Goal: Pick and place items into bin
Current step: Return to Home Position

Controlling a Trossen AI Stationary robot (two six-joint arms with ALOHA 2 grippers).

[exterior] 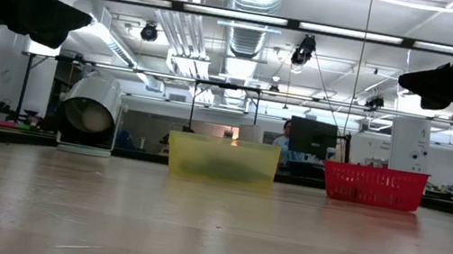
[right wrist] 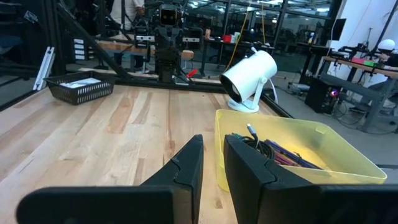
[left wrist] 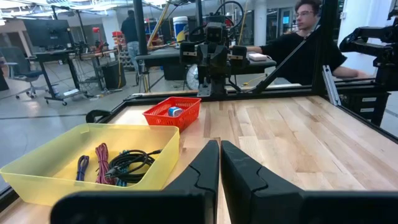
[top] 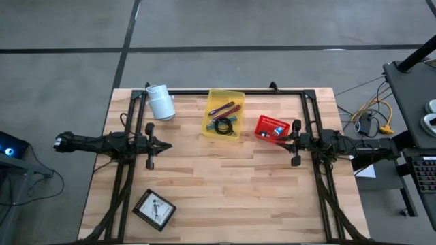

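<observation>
Left gripper hovers clenched on nothing. The right gripper faces it, fingers a narrow slit apart and also empty. Just ahead of the left gripper and off to one side, the yellow bin holds the coiled black cable and magenta cable bundle. Farther ahead, beside the right gripper, stands the red basket. The black bin with the white cards lies on the left gripper's opposite side. Probably no pick remains.

Magenta cable bundle, coiled cable (black) in yellow bin
</observation>
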